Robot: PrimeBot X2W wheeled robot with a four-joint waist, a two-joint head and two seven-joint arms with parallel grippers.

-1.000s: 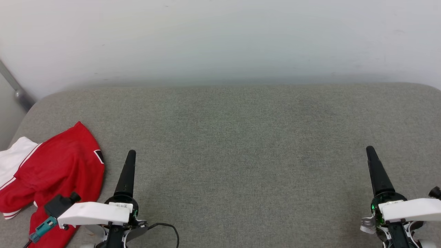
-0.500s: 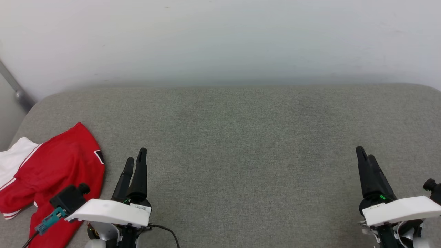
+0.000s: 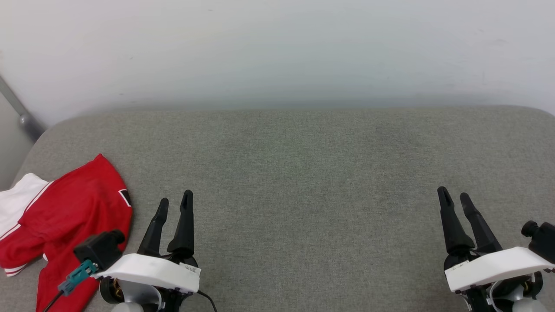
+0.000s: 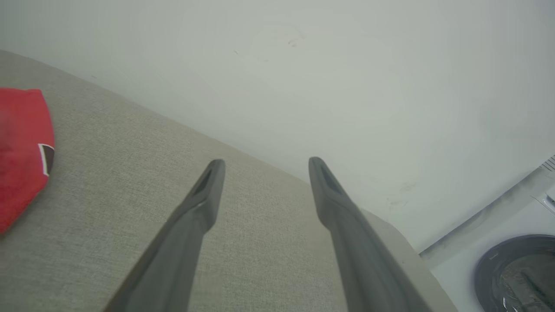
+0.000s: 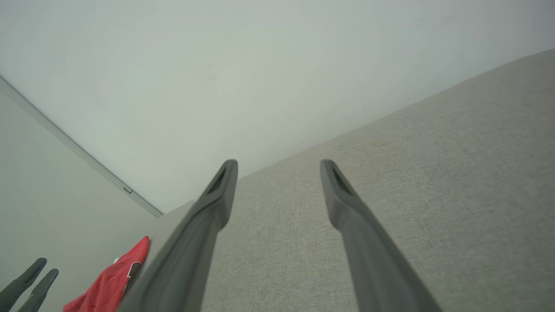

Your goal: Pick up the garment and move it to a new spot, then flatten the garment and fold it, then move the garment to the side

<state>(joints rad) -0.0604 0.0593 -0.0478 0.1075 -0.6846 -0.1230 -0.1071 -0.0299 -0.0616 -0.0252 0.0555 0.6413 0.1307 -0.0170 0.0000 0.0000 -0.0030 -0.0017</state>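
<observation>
Two grippers are hanging over the gray cushion (image 3: 295,173), both spread wide and holding nothing. I am seeing my left gripper (image 3: 175,197) over the cushion's front left part and my right gripper (image 3: 452,193) over its front right. The garment (image 3: 78,203) is lying bunched up on the cushion's left end.

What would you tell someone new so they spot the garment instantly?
Start at the wide grey fabric surface below the pale wall and go to its near left corner, just left of the left gripper. There lies the garment, crumpled: bright red with a white sleeve and red-white striped trim, the one red thing against the grey.
</observation>
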